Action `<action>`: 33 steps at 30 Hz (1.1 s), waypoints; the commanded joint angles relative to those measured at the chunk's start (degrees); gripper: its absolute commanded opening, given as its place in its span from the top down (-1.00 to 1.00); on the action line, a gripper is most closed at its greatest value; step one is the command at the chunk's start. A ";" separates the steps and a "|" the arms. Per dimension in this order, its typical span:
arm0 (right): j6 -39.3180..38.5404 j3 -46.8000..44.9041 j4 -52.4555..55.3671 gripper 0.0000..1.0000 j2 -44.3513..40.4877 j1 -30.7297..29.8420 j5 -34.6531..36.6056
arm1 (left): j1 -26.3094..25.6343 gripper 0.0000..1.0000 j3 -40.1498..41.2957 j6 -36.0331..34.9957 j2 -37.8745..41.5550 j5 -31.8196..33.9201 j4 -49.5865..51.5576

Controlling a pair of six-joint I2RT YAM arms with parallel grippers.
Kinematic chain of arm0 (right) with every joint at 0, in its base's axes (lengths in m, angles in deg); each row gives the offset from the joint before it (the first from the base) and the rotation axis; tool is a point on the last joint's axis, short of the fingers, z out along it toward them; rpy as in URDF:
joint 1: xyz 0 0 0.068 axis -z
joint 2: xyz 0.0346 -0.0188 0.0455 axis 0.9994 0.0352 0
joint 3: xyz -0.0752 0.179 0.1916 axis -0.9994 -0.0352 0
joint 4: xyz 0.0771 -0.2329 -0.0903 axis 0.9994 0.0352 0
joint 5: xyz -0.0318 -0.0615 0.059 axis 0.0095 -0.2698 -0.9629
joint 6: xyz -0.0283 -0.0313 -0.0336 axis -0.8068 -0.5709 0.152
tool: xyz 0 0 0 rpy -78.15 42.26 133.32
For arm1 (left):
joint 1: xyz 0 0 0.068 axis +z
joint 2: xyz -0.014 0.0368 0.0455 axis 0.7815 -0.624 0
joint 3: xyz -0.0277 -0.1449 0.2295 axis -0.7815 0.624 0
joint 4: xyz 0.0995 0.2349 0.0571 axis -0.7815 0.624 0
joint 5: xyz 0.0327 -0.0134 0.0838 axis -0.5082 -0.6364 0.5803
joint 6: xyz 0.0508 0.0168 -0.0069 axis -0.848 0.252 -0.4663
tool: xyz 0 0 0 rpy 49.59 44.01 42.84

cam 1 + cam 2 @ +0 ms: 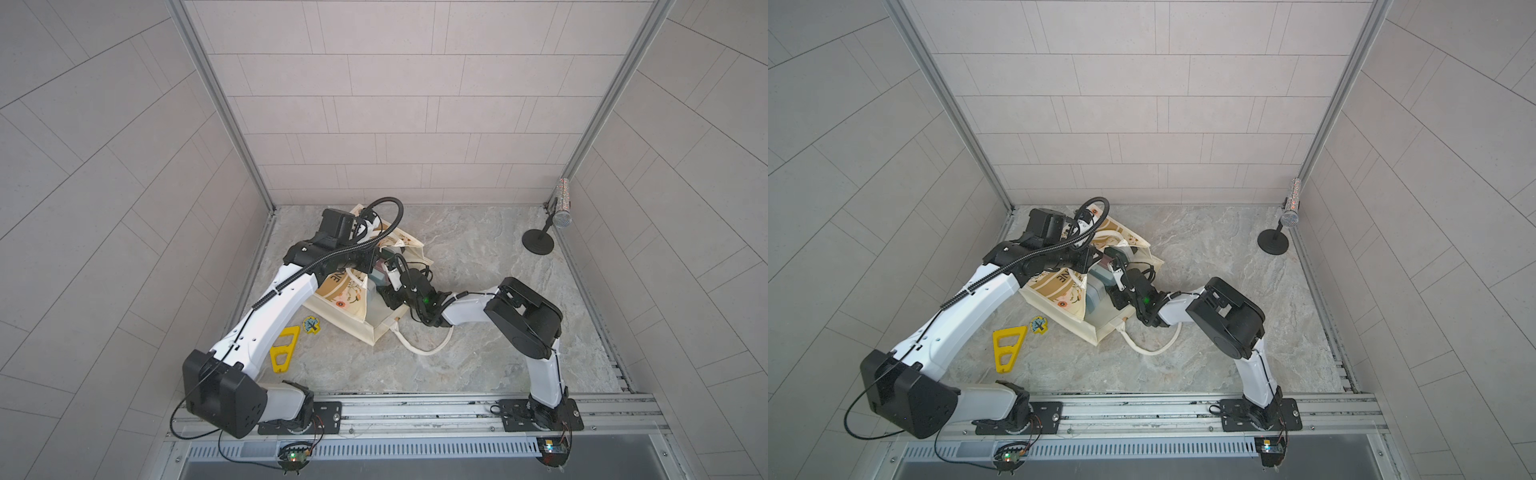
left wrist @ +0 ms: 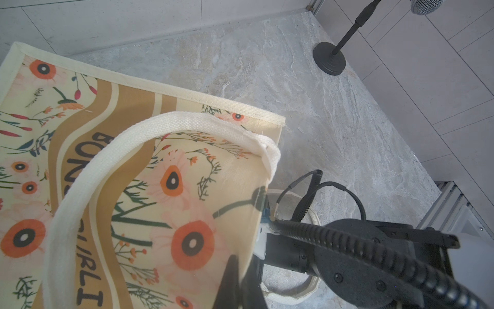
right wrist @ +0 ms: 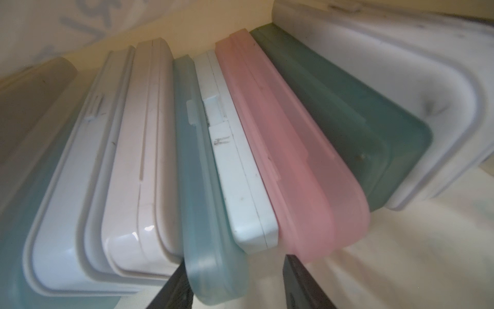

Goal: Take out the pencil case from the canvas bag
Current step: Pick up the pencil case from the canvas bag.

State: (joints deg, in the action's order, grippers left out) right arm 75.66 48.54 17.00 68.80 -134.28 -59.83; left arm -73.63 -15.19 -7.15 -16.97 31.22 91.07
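Pencil case [image 3: 213, 235], pale blue, lies between spread jaws of right gripper [image 3: 235, 270].

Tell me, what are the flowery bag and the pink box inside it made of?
The canvas bag looks like matte woven cloth: its handle shows a coarse weave, its edge is a stitched hem, and the flowers are printed on. The pink case seems frosted, see-through plastic: smooth moulded corners, and light glows through it.

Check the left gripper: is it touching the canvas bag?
Touching. The left wrist view shows the left gripper with its dark jaws shut on the canvas bag, the fabric of the bag's side edge pinched between them.
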 commanded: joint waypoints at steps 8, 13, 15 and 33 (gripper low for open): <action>-0.18 0.58 -2.63 0.21 -0.15 0.68 0.93 | -0.02 1.00 -0.80 0.70 2.01 -0.33 -0.65; -0.96 -1.42 -1.89 0.24 -2.45 0.64 -0.07 | 1.01 1.00 -1.69 1.72 1.26 4.33 -0.11; -1.33 -2.65 -1.49 0.24 -3.70 0.60 -0.49 | 1.36 1.00 -3.04 2.24 0.64 6.24 0.80; -3.71 -7.66 -0.04 -0.19 -7.75 0.69 -2.27 | 1.47 1.00 -10.36 3.13 -3.91 3.51 3.15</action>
State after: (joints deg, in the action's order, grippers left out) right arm 72.53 38.55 17.35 60.76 -133.67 -60.97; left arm -72.65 -22.57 -4.77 -21.45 36.38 96.43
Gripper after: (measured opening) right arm 0.571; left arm 0.050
